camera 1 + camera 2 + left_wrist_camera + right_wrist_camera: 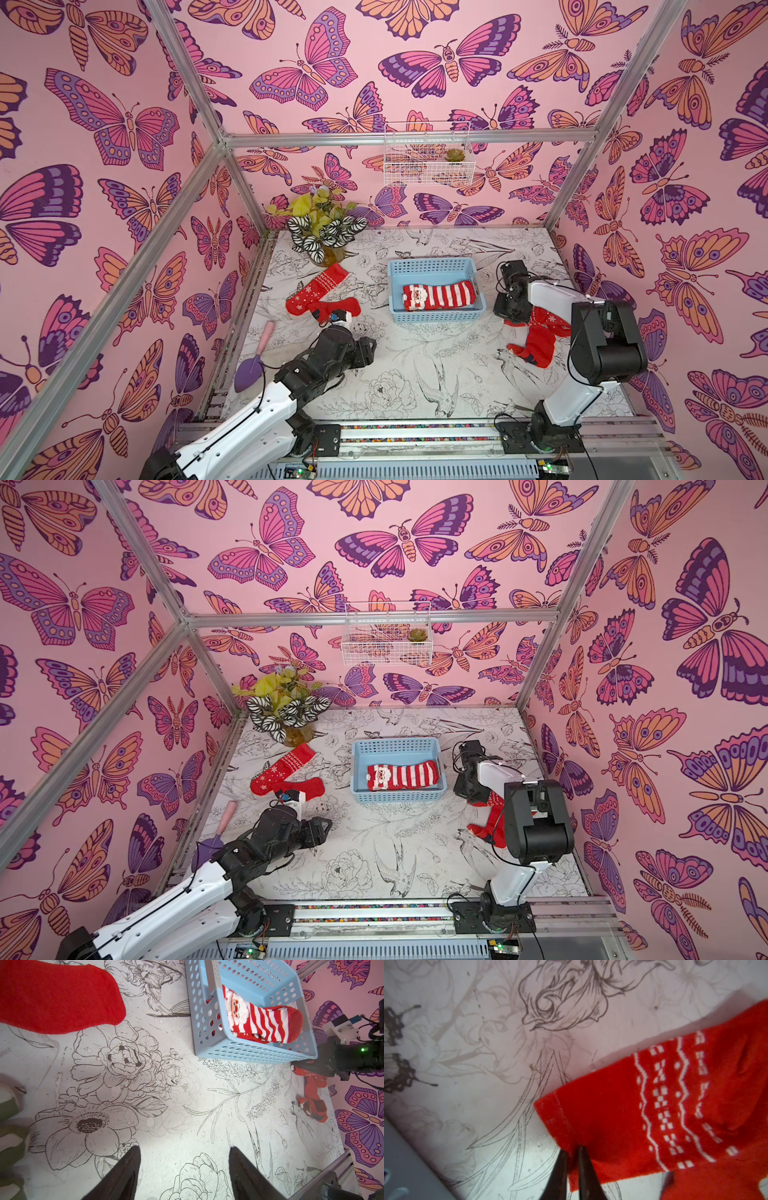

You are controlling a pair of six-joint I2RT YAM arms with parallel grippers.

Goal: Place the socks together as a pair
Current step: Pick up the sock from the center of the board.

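By the left wall I see a trowel (252, 361); past it a snowflake sock (316, 287) and a plain sock (338, 306) lie touching on the table (415, 374); my left gripper (184, 1150) hovers near them, jaws wide, holding nothing; in the middle, 2 striped socks lie in the basket (432, 264); at the right, my right gripper (572, 1150) has its jaws pinched tight on the cuff of a patterned sock (654, 1095), beside a red sock.
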